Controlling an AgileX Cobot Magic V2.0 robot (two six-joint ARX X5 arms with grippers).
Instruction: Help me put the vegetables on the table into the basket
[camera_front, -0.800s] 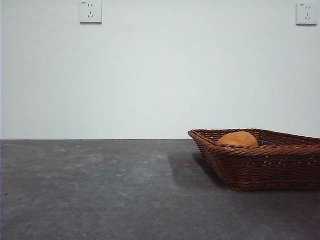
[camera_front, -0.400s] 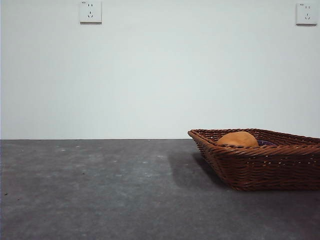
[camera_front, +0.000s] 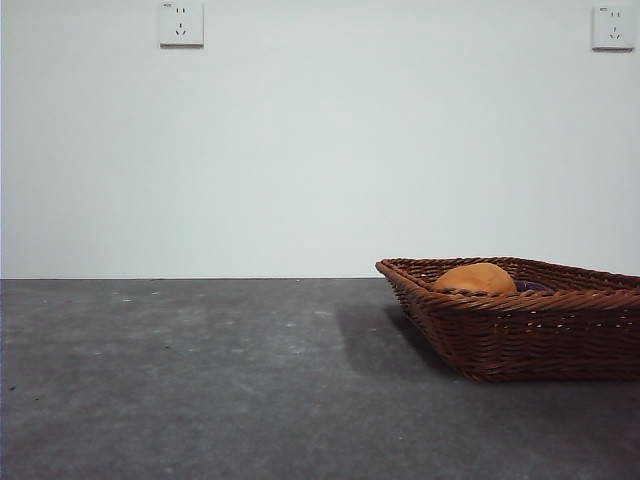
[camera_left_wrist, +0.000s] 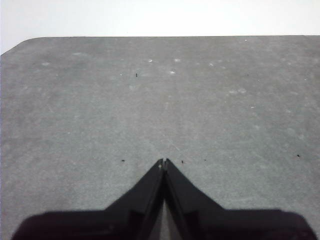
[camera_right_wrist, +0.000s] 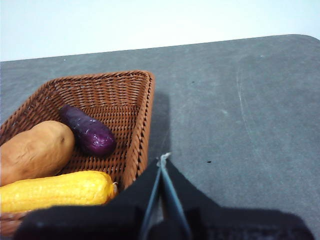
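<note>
The brown wicker basket (camera_front: 520, 320) stands at the right of the table (camera_front: 200, 380); it also shows in the right wrist view (camera_right_wrist: 125, 95). Inside it lie the tan-orange potato (camera_right_wrist: 35, 150), the yellow corn (camera_right_wrist: 52, 190) and the dark purple eggplant (camera_right_wrist: 87, 131). In the front view only the potato (camera_front: 475, 278) and a sliver of the eggplant (camera_front: 530, 286) rise above the rim; the corn is hidden there. My right gripper (camera_right_wrist: 163, 159) is shut and empty, beside the basket's rim above bare table. My left gripper (camera_left_wrist: 163, 162) is shut and empty over bare table. Neither arm shows in the front view.
A white wall stands behind the table's far edge with two sockets, one at the left (camera_front: 181, 23) and one at the right (camera_front: 613, 27). The table's rounded corner (camera_left_wrist: 20, 45) shows in the left wrist view.
</note>
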